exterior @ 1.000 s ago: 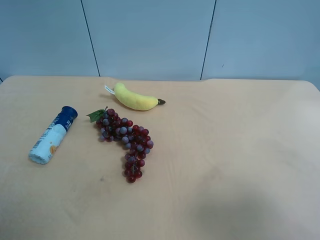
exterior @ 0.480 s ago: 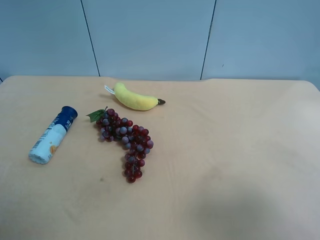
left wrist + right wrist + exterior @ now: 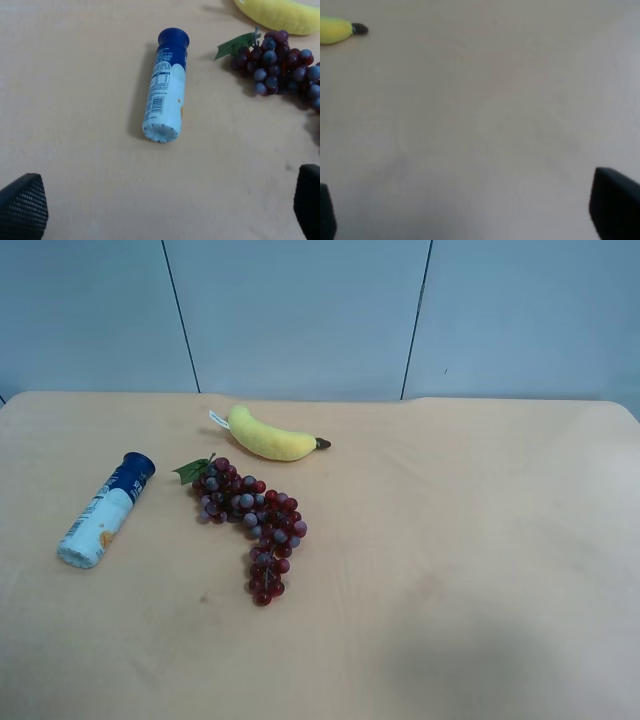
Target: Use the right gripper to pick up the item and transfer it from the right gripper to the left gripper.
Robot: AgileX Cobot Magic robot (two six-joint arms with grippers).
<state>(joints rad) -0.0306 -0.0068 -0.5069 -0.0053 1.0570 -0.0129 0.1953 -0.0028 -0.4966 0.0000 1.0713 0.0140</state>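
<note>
Three things lie on the tan table [image 3: 480,540]: a yellow banana [image 3: 268,437] at the back, a bunch of dark red grapes [image 3: 252,519] with a green leaf in front of it, and a white tube with a blue cap [image 3: 105,510] lying on its side. No arm shows in the exterior high view. My right gripper [image 3: 470,215] is open and empty over bare table, with only the banana's tip [image 3: 337,29] far off. My left gripper [image 3: 165,205] is open and empty, a short way from the tube [image 3: 165,95]; the grapes [image 3: 280,62] and banana [image 3: 280,15] also show there.
A pale blue panelled wall [image 3: 300,310] stands behind the table's far edge. The half of the table at the exterior high view's right is bare.
</note>
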